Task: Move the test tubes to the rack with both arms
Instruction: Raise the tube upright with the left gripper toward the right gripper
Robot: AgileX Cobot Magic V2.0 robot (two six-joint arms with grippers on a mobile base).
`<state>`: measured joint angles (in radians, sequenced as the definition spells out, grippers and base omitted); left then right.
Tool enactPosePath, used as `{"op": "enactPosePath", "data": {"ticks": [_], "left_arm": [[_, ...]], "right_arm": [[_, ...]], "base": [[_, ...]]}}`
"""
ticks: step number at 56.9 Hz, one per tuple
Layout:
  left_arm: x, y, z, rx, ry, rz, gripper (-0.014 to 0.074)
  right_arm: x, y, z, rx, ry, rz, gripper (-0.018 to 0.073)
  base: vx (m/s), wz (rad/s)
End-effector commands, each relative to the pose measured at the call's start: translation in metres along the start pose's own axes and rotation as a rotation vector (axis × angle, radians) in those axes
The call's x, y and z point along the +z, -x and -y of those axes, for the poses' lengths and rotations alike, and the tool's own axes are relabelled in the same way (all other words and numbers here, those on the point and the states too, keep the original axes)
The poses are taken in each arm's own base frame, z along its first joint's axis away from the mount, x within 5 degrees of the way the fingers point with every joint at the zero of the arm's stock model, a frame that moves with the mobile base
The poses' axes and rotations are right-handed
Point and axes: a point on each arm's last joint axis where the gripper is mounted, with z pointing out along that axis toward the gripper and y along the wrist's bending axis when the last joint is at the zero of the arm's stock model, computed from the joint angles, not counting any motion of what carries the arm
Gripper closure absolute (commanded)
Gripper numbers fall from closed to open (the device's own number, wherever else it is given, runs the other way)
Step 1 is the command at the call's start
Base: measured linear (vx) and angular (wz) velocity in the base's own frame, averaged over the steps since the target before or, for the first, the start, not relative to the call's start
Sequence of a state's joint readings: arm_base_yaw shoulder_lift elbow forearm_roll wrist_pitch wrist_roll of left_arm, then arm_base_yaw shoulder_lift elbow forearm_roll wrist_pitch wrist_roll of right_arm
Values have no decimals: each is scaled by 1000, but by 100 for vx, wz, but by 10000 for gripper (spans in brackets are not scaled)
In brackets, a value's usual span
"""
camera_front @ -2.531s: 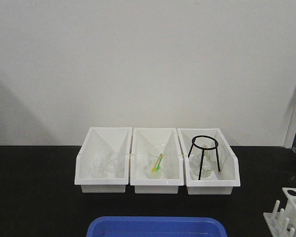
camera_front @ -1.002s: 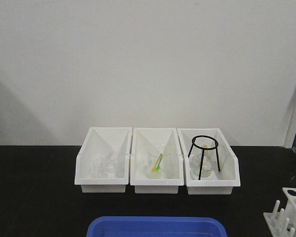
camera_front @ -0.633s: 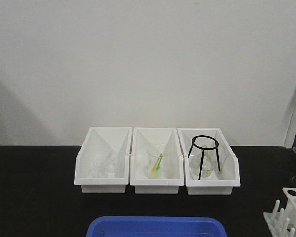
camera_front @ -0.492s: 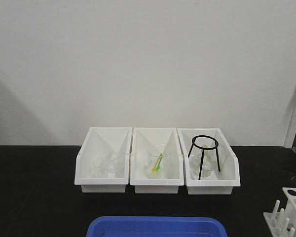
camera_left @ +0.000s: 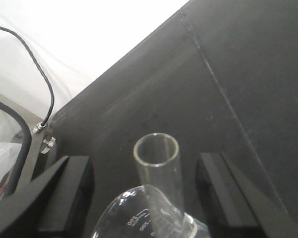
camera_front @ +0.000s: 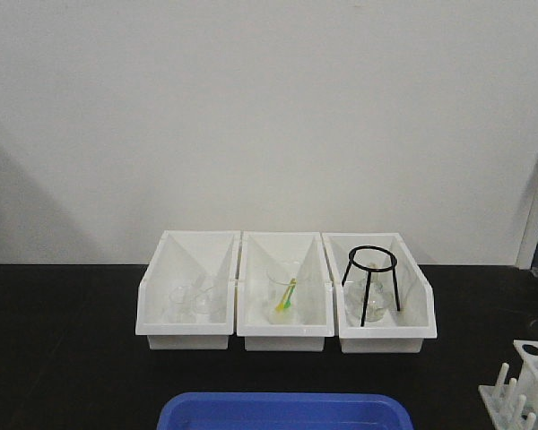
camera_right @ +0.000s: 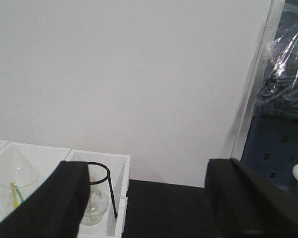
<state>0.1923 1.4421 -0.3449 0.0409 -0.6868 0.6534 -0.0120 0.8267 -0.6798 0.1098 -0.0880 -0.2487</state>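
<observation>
L fingers (camera_left: 69,191) spread wide. Neck of a glass flask (camera_left: 156,161) stands upright btwn them w/ a gap on each side, touching neither. Black desk (camera_left: 248,74) behind, black cable (camera_left: 37,69) at its far-left edge.

R fingers (camera_right: 69,198) also spread, pinching nothing; the wall (camera_right: 139,74), desk and part of a bin w/ its tripod and flask show btwn them. Just past the L-hand one is a white bin (camera_right: 124,188) w/ a black wire tripod (camera_right: 112,198) over a small round flask (camera_right: 95,210). Next bin along holds a beaker (camera_right: 17,178) w/ a yellow-green stick.

Rack (camera_front: 524,381) shows in front view only: lower-right corner on the desk, cut by the frame edge, pegs on its near-left side, holes on top. It sits right of the blue tray (camera_front: 282,410), nearer than the row of bins (camera_front: 285,333). That view has no fingers, so rack-to-finger spacing: can't tell.
</observation>
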Motion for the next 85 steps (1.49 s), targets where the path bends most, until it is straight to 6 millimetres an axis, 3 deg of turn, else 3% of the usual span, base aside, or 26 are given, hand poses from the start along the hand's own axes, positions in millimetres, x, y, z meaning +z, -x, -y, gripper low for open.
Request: {"op": "enactPosePath", "data": {"ticks": [1, 21, 43, 53, 67, 85], "left_arm": [[3, 14, -11, -12, 85, 106, 97], [5, 15, -12, -12, 102, 129, 246], [4, 17, -13, -12, 119, 151, 536], [4, 17, -14, -14, 124, 157, 620], [-5, 25, -20, -12, 146, 182, 617], [-34, 60, -48, -11, 228, 281, 617]], "right_arm": [[-2, 20, 4, -9, -27, 120, 29], [-2, 20, 4, -9, -25, 116, 29], [-2, 20, 4, -9, -25, 116, 29], [-2, 20, 4, -9, -25, 116, 29], [-2, 20, 4, -9, -25, 116, 29], [-2, 19, 4, -8, -25, 114, 29]], "base": [[0, 0], [0, 0], [0, 0], [0, 0], [0, 0], [0, 0]]}}
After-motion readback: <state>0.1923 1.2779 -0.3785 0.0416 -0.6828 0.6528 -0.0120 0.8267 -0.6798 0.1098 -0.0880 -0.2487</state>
